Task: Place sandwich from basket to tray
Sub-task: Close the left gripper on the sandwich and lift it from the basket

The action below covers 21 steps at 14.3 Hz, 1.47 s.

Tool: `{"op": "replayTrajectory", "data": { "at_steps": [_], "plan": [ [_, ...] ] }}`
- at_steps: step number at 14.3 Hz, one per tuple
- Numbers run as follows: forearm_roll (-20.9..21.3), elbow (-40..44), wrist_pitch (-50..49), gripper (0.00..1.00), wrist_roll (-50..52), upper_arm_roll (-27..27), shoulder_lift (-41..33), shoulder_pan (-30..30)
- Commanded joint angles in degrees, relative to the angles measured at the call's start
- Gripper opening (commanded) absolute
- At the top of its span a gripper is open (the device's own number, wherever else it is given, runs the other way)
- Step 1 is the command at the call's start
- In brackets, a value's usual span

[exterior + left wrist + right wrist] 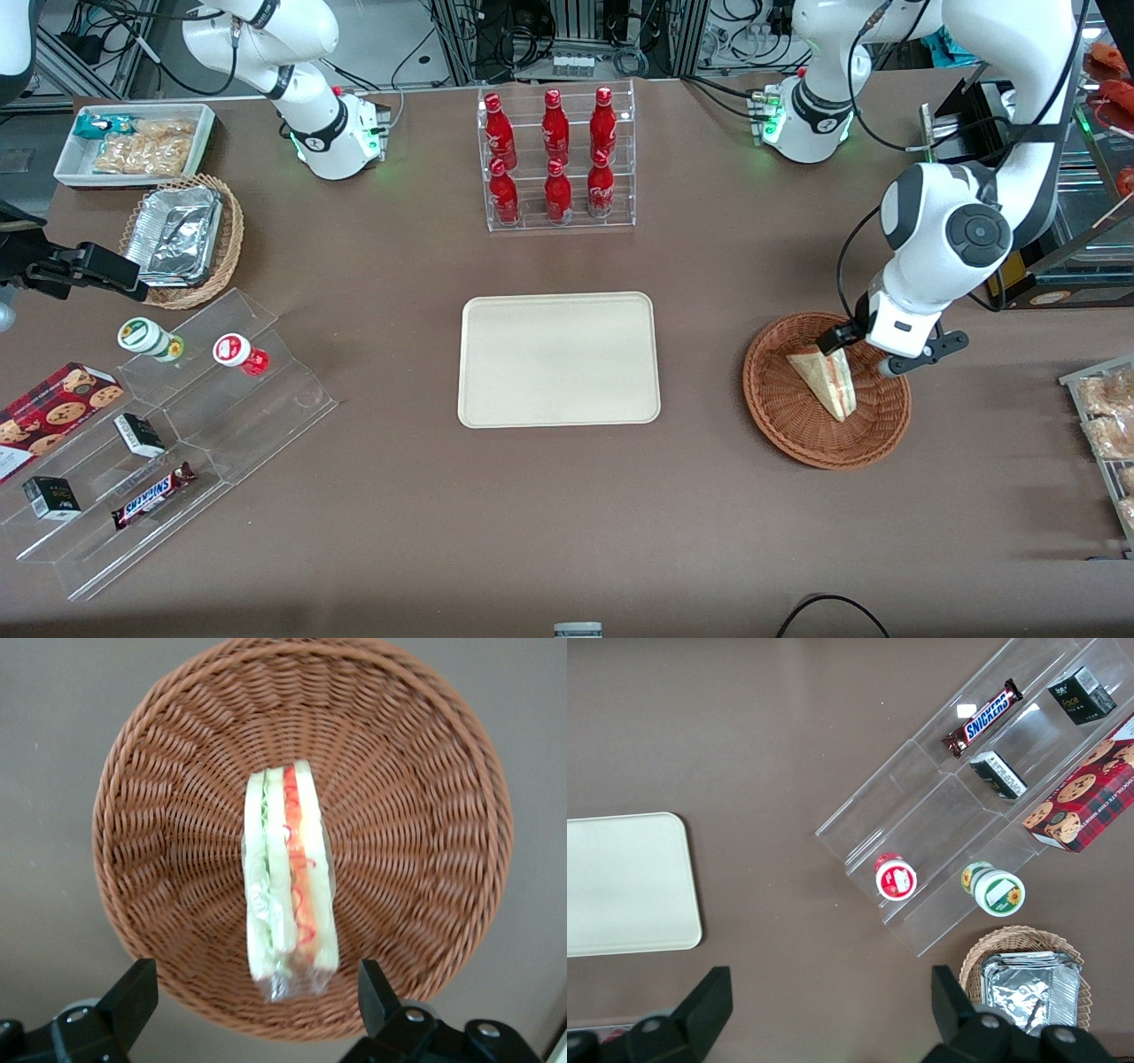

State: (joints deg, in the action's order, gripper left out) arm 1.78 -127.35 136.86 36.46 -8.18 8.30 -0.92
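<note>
The sandwich, a clear-wrapped bread wedge with red and green filling, lies in the round reddish-brown wicker basket toward the working arm's end of the table. My left gripper hovers just above the basket, open, over the sandwich's end farther from the front camera, touching nothing. The left wrist view looks straight down on the sandwich standing on edge in the basket, with the gripper spread wide on either side of its wrapped tip. The cream tray lies bare at mid-table beside the basket.
A clear rack of red bottles stands farther back than the tray. Toward the parked arm's end are a stepped acrylic display with snacks, a lighter basket of foil containers and a white bin. Bagged snacks lie at the working arm's table edge.
</note>
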Motion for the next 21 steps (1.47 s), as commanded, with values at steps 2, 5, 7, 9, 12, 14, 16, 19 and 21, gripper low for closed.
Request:
{"op": "replayTrajectory", "data": {
  "at_steps": [2, 5, 7, 9, 12, 14, 16, 19, 21],
  "plan": [
    [-0.46, -0.27, 5.78, 1.0, 10.64, -0.44, 3.73, 0.22],
    [-0.46, -0.1, 7.37, 1.0, 11.08, -0.44, 6.45, 0.13],
    [-0.55, -0.01, 7.02, 0.7, 11.0, -0.44, 7.25, 0.13],
    [-0.46, -0.01, 6.32, 0.3, 10.47, -0.44, 6.73, 0.13],
    [-0.37, 2.0, 0.28, 0.14, 9.86, -0.44, 4.8, 0.13],
    [-0.37, 6.82, -6.92, 0.12, 8.45, -0.52, 4.27, 0.31],
    [-0.28, 12.54, -13.52, 0.12, 7.4, -1.66, 5.05, 1.97],
    [-0.02, 15.63, -15.75, 0.15, 1.88, -1.84, 6.11, 7.4],
    [0.07, 20.1, -17.49, 0.14, 1.59, -1.84, 9.52, 11.37]
  ]
}}
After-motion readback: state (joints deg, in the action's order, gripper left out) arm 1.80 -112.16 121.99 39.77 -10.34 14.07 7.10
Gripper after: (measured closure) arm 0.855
